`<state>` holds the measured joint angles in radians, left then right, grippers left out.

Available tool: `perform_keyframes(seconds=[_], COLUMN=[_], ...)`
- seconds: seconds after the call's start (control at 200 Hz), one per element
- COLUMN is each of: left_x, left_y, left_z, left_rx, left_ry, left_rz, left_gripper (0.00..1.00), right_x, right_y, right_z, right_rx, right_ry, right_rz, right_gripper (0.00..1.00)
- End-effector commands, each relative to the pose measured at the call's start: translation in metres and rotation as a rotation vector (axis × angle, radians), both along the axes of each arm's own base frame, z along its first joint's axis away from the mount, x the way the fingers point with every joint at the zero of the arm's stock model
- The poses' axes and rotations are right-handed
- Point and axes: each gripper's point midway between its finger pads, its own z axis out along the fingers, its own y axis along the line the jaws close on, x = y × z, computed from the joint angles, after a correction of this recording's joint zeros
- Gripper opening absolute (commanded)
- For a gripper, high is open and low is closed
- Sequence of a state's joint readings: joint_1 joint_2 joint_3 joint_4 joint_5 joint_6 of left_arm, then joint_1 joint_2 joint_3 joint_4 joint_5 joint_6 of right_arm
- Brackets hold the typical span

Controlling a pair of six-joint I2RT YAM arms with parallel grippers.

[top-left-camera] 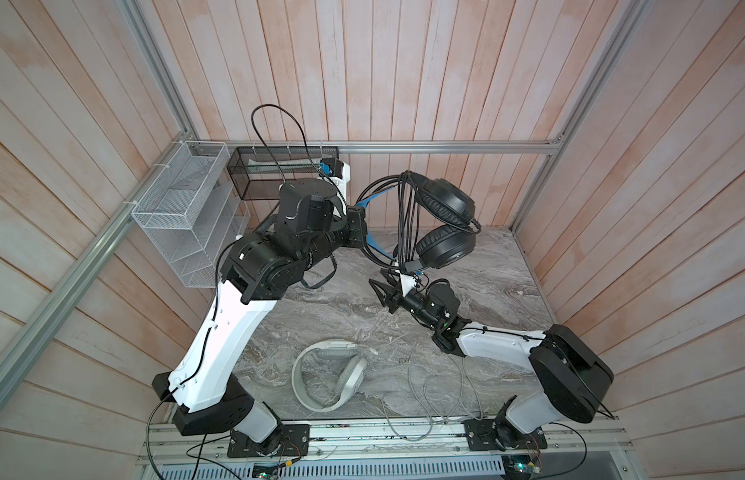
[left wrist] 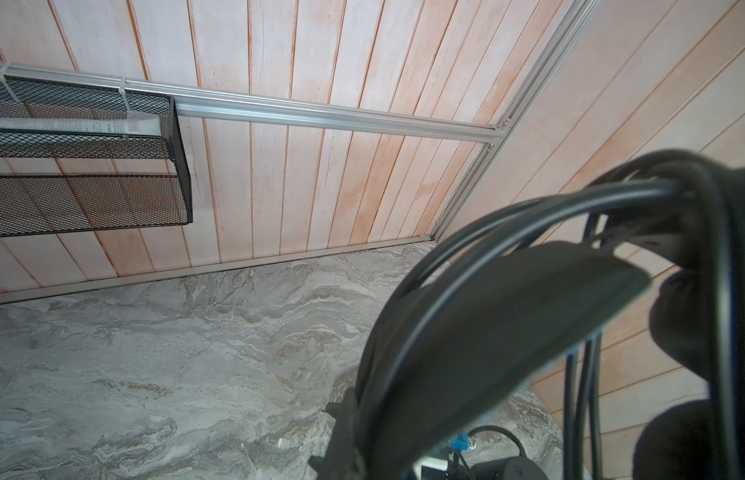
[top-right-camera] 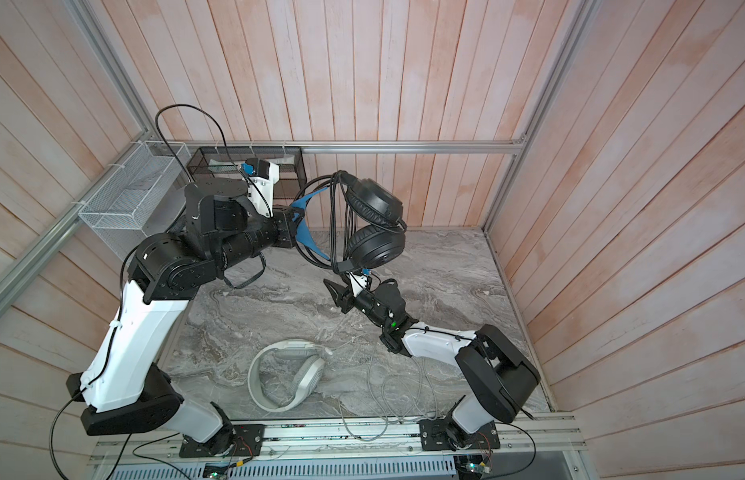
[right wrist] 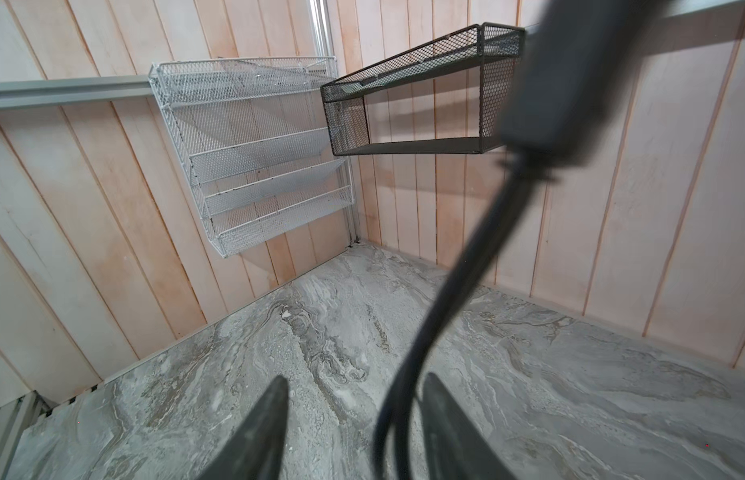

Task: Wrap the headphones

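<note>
**Black set aloft in your left gripper, cable running between your right jaws**

Your left gripper is pinching the black headphones by the headband, with its jaws closed down on the thin blue strap and the matte black arch. The set is hanging in the air above the back edge of the tabletop. Its two round cups are sitting one above the other, and their padded cushions are showing soft wrinkles. The glossy black cable is draping in several loops across the headband.

Your right gripper is hovering just below the lower cup, over the middle of the tabletop. In the right wrist view its two dark, pointed fingers are standing apart. A strand of the black cable is running down between them, close beside one finger and well clear of the other, so you are not clamping it.

The white headphones are lying flat near the front edge, a smooth grey-white plastic hoop with its cups tucked inside. Their thin grey cable is sprawling in loose curls toward the front right corner and trailing over the front edge. The tabletop is showing a grey, veined marble pattern.
</note>
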<state>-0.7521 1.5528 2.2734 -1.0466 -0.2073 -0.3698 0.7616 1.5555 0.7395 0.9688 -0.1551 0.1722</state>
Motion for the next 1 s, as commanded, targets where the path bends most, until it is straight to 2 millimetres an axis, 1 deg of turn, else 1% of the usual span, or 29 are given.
perform_keyframes(seconds=[0.0, 0.025, 0.09, 0.15, 0.24, 0.3, 0.325, 0.405, 0.41, 0.45, 0.555, 0.595, 0.635, 0.71, 0.785, 0.875, 0.995], left_x=[-0.006, -0.004, 0.001, 0.01, 0.027, 0.039, 0.044, 0.058, 0.059, 0.067, 0.087, 0.093, 0.098, 0.104, 0.106, 0.104, 0.096], left_y=[0.008, 0.009, 0.014, 0.019, 0.028, 0.033, 0.036, 0.043, 0.043, 0.047, 0.056, 0.059, 0.063, 0.067, 0.065, 0.063, 0.063], left_z=[0.038, 0.037, 0.035, 0.029, 0.019, 0.011, 0.007, -0.009, -0.011, -0.021, -0.052, -0.065, -0.08, -0.108, -0.137, -0.166, -0.197], left_rx=[-0.118, -0.111, -0.094, -0.091, -0.098, -0.086, -0.079, -0.049, -0.046, -0.032, 0.018, 0.051, 0.086, 0.133, 0.164, 0.184, 0.214], left_ry=[-0.094, -0.098, -0.11, -0.105, -0.077, -0.065, -0.061, -0.054, -0.052, -0.041, 0.0, 0.012, 0.021, 0.053, 0.092, 0.133, 0.173], left_rz=[0.02, 0.03, 0.062, 0.081, 0.106, 0.133, 0.148, 0.193, 0.196, 0.215, 0.267, 0.287, 0.309, 0.331, 0.325, 0.311, 0.296], left_gripper=[0.0, 0.0, 0.0, 0.0, 0.0, 0.0, 0.0, 0.0, 0.0, 0.0, 0.0, 0.0, 0.0, 0.0, 0.0, 0.0, 0.0], right_x=[0.003, 0.002, -0.003, -0.009, -0.024, -0.036, -0.044, -0.066, -0.07, -0.083, -0.109, -0.117, -0.125, -0.136, -0.144, -0.149, -0.147], right_y=[-0.002, -0.002, -0.005, -0.007, -0.009, -0.008, -0.005, 0.003, 0.005, 0.009, 0.014, 0.012, 0.011, 0.008, 0.006, 0.005, 0.004], right_z=[0.014, 0.012, 0.006, -0.002, -0.016, -0.019, -0.022, -0.02, -0.02, -0.018, -0.01, -0.005, 0.004, 0.013, 0.022, 0.03, 0.039], right_rx=[0.022, 0.015, -0.001, -0.027, -0.083, -0.109, -0.131, -0.181, -0.188, -0.223, -0.298, -0.314, -0.318, -0.346, -0.371, -0.398, -0.426], right_ry=[-0.034, -0.025, -0.008, 0.012, 0.042, 0.053, 0.058, 0.052, 0.051, 0.042, 0.026, 0.025, 0.015, 0.013, 0.008, 0.005, -0.01], right_rz=[-0.003, -0.003, 0.006, 0.002, 0.015, 0.043, 0.059, 0.112, 0.123, 0.148, 0.199, 0.217, 0.239, 0.271, 0.295, 0.319, 0.308], right_gripper=[0.13, 0.06, 0.0, 0.0, 0.0, 0.0, 0.0, 0.0, 0.0, 0.0, 0.0, 0.0, 0.0, 0.0, 0.0, 0.0, 0.0])
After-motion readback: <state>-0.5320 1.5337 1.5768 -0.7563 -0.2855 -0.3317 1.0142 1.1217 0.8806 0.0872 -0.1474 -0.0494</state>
